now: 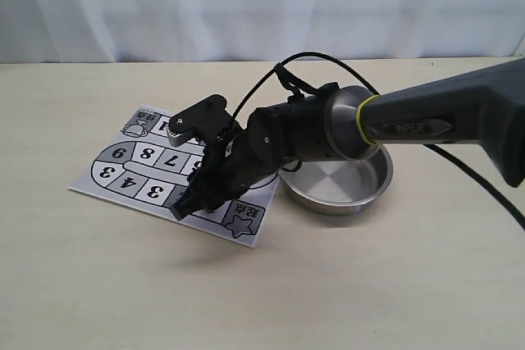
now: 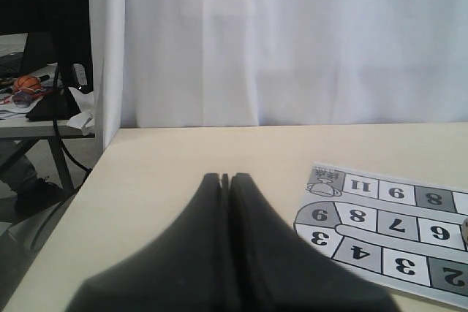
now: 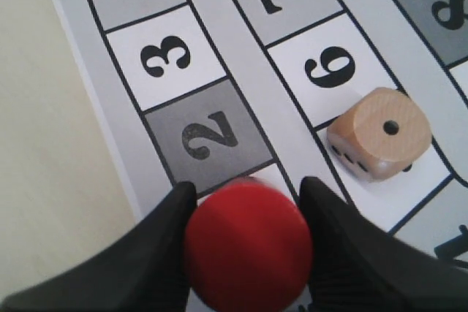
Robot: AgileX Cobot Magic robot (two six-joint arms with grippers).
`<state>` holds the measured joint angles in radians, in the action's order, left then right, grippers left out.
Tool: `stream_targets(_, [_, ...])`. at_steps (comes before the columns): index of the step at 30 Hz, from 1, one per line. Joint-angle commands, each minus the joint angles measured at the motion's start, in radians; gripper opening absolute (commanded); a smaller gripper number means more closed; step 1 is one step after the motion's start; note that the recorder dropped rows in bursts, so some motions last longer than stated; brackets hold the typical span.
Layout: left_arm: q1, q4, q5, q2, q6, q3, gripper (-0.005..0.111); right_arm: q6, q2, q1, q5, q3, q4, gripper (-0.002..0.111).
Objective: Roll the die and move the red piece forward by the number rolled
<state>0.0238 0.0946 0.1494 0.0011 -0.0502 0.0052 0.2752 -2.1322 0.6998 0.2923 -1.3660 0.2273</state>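
Note:
The red piece (image 3: 247, 245) sits between the two black fingers of my right gripper (image 3: 248, 199), which is shut on it from both sides. It is over the white square just before the grey "2" on the game board (image 3: 183, 56). The die (image 3: 380, 140) rests on the board beside the "6", one dot up, apart from the gripper. In the exterior view my right gripper (image 1: 193, 201) is low over the board's (image 1: 123, 178) near end and hides both the piece and the die. My left gripper (image 2: 225, 177) is shut on nothing, above the bare table left of the board (image 2: 387, 231).
A round metal bowl (image 1: 361, 194) stands on the table just right of the board, under the right arm. A black cable (image 1: 484, 190) trails off to the right. White curtains back the table, whose left edge (image 2: 80, 188) shows in the left wrist view.

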Motion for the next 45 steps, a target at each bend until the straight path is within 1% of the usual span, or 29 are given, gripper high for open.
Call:
stream_targets(1, [0.0,-0.002,-0.005,-0.001,-0.003,-0.005,0.0,0.001,-0.019,0.001,0.009,-0.007,-0.004,0.011])
stream_targets(3, [0.0,-0.002,-0.005,-0.001,-0.003,-0.005,0.0,0.001,-0.023,0.001,0.018,-0.007,-0.004,0.019])
stream_targets(7, [0.0,-0.002,-0.005,-0.001,-0.003,-0.005,0.0,0.001,-0.023,0.001,0.025,-0.007,-0.004,0.042])
stream_targets(10, [0.0,-0.002,-0.005,-0.001,-0.003,-0.005,0.0,0.001,-0.023,0.001,0.025,-0.007,-0.004,0.054])
stream_targets(19, [0.0,-0.002,-0.008,-0.001,-0.003,-0.005,0.0,-0.003,-0.014,0.001,-0.018,-0.007,-0.004,0.07])
stream_targets(24, [0.0,-0.002,-0.008,-0.001,-0.003,-0.005,0.0,-0.084,0.038,-0.005,0.002,-0.007,-0.004,0.07])
stream_targets(26, [0.0,-0.002,-0.008,-0.001,-0.003,-0.005,0.0,-0.136,0.068,-0.037,0.055,-0.007,-0.004,0.07])
stream_targets(27, [0.0,-0.002,-0.008,-0.001,-0.003,-0.005,0.0,-0.153,0.078,-0.053,0.072,-0.007,-0.004,0.07])
stream_targets(29, [0.0,-0.002,-0.008,-0.001,-0.003,-0.005,0.0,-0.163,0.095,-0.095,0.119,-0.007,-0.004,0.063])
stream_targets(34, [0.0,-0.002,-0.005,-0.001,-0.003,-0.005,0.0,-0.163,0.154,-0.212,0.158,-0.007,-0.009,0.029])
stream_targets(40, [0.0,-0.002,-0.005,-0.001,-0.003,-0.005,0.0,-0.163,0.175,-0.327,0.188,-0.007,-0.011,0.006])
stream_targets(41, [0.0,-0.002,-0.005,-0.001,-0.003,-0.005,0.0,-0.163,0.175,-0.344,0.198,-0.007,-0.011,0.004])
stream_targets(45, [0.0,-0.002,-0.005,-0.001,-0.003,-0.005,0.0,-0.156,0.175,-0.428,0.247,-0.007,-0.013,0.004])
